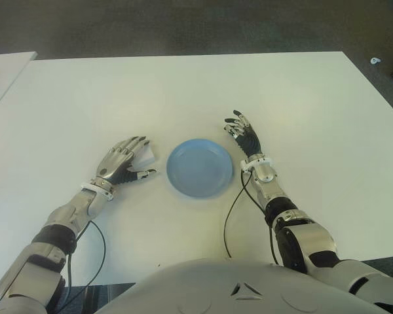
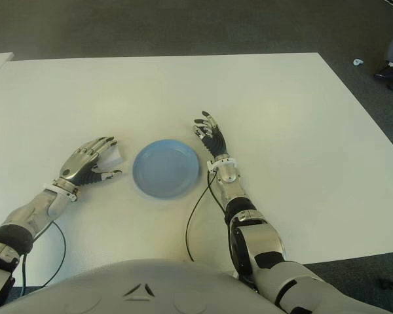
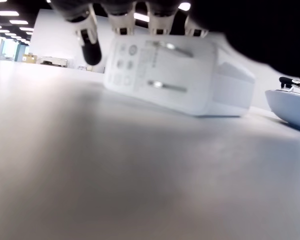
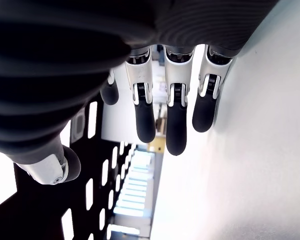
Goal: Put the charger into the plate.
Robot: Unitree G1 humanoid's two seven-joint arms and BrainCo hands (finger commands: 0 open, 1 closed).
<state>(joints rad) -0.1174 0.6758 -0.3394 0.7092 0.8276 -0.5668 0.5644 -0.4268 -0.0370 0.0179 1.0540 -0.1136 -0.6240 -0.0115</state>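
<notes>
A white charger [image 1: 148,154] lies on the white table [image 1: 183,91], just left of the empty blue plate [image 1: 200,169]. In the left wrist view the charger [image 3: 180,75] rests on the tabletop with its two prongs facing my palm. My left hand [image 1: 136,157] covers it from the left, with the fingers stretched over its top and the thumb held low beside it, not closed on it. The plate's rim [image 3: 290,107] shows beyond. My right hand [image 1: 242,134] sits on the plate's right side, fingers [image 4: 176,125] spread and holding nothing.
Black cables [image 1: 230,209] run from both wrists back toward my body. A second white table [image 1: 0,72] stands to the far left. Dark floor lies beyond the table's far and right edges, with a small white object [image 1: 375,61] and a person's shoe [image 2: 386,70] on it.
</notes>
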